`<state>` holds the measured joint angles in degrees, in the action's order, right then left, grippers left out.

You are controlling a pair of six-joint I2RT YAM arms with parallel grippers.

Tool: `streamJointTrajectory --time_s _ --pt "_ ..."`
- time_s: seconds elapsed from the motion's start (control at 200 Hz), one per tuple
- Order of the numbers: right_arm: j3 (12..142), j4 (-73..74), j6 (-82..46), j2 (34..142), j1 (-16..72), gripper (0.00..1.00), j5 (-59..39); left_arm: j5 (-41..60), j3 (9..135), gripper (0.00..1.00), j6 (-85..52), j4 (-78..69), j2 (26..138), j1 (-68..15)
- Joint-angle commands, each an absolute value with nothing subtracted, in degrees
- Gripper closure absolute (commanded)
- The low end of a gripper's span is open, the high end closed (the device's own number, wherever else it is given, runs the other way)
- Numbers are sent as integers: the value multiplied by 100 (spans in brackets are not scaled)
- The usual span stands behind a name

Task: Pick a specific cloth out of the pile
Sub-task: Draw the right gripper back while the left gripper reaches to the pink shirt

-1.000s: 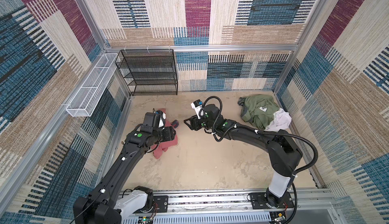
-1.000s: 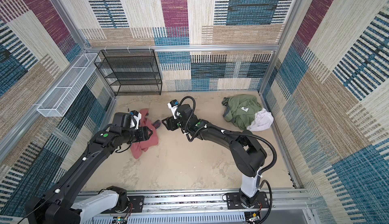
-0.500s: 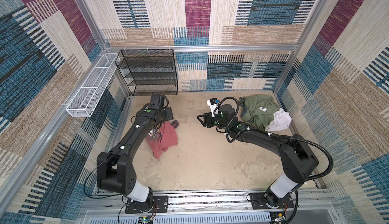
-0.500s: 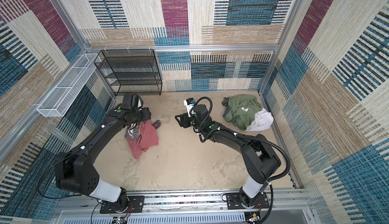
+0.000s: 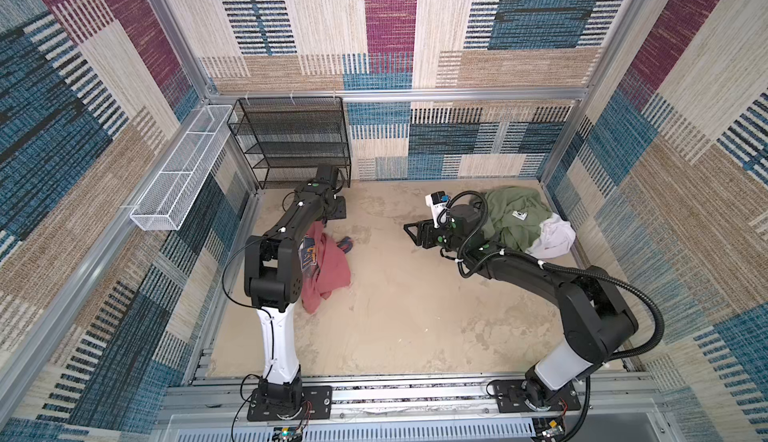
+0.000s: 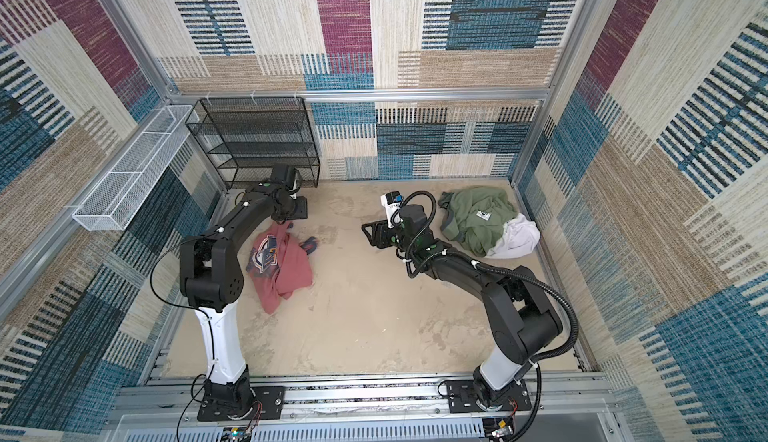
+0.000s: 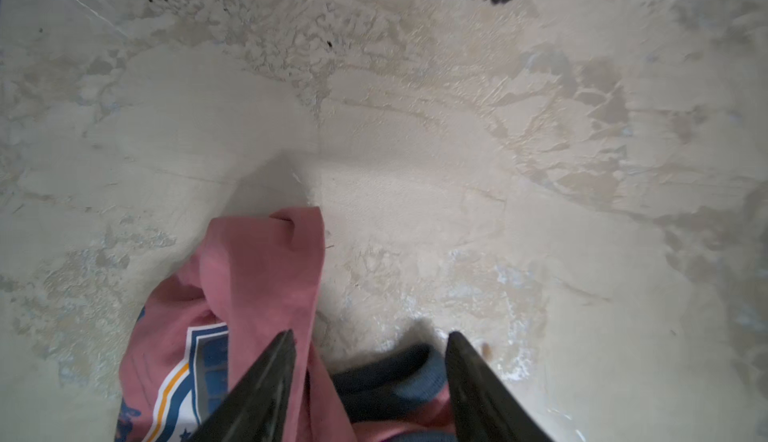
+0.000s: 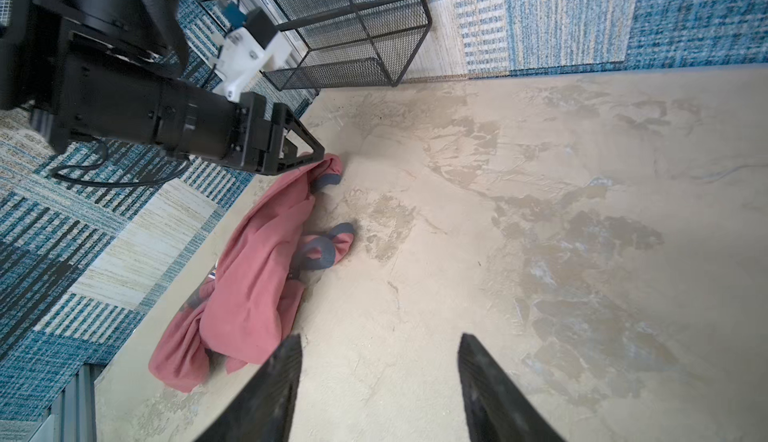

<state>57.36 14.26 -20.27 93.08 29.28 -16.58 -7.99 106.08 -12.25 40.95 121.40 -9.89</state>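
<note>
Cloth [image 5: 330, 267], salmon-red with blue trim and a printed badge, lay crumpled on the left of the floor [image 5: 399, 315], well apart from the pile [image 5: 513, 220] of green and white garments at the far right. Left pincer [image 7: 370, 336] hung just above its far end, jaws parted, gripping nothing. Right pincer [image 8: 378, 336] was likewise parted and empty over bare floor.

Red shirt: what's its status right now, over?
Left gripper open, close to red shirt; right gripper open, empty. Shirt on floor, apart from pile. Nothing blocking.
</note>
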Motion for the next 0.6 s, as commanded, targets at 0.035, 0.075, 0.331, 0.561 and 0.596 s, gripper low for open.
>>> streamJointTrajectory --time_s 0.035,0.075,0.331,0.561,0.596 --pt "5799 1634 -1973 9172 2872 37 -1760 -1008 10637 39 -1060 4423 12239 -951" --pt "5816 1601 -1954 9167 2872 37 -1792 -993 10626 39 -1025 4400 12258 -932" --pt "5810 1602 -1944 9235 2862 38 -1913 -1013 10635 40 -999 4220 12451 -742" --pt "5775 1597 -1907 9209 2841 38 -1833 -781 10650 40 -1037 3878 12577 -620" --pt "5776 1591 -1903 9206 2827 38 -1821 -748 10692 40 -1045 3856 12597 -615"
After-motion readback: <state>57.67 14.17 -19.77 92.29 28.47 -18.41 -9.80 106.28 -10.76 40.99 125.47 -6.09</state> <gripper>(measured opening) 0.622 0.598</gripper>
